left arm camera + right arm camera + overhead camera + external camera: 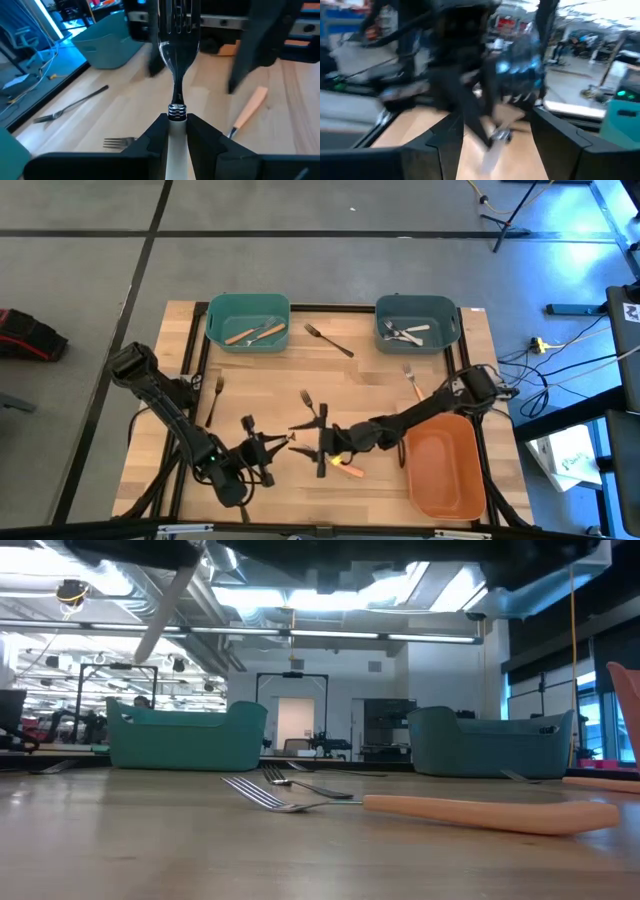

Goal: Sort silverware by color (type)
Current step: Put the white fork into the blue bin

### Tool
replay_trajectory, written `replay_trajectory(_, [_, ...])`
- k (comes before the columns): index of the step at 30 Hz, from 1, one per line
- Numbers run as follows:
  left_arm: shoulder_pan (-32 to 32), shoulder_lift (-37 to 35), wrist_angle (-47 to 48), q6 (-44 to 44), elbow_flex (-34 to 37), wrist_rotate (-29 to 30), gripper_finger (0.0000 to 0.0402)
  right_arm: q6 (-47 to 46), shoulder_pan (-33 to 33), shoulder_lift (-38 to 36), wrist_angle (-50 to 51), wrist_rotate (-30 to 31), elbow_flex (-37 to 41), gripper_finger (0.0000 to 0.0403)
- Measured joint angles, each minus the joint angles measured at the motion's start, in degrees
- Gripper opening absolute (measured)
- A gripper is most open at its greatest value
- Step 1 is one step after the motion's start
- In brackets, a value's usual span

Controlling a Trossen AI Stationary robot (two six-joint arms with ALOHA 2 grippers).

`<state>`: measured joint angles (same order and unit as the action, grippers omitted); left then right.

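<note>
A wooden tabletop [380,390] in a bright workshop carries scattered silverware [329,340]. Left gripper [176,131] fingers clamp a cream-handled fork [177,55]; right gripper [312,438] fingers spread wide nearby.

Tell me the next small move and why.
Probably ease the right gripper forward and close on the cream-handled fork: the left gripper clamps its handle, the right fingers stand open facing it, and pale handles lie in the right-hand teal bin.
</note>
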<state>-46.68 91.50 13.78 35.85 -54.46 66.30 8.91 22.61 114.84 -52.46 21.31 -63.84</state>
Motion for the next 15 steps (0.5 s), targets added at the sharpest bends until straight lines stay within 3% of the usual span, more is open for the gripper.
replay_trajectory(7, [-0.14, 0.00, -1.14, -1.59, 0.00, -0.58, 0.0053, -0.90, -1.03, 0.19, 0.42, -1.39, -1.39, 0.0195])
replay_trajectory(15, [-0.14, -0.04, -1.22, -1.50, -0.04, -0.50, 0.0051, 0.50, -0.90, 0.19, 1.73, -1.78, -1.37, 0.0021])
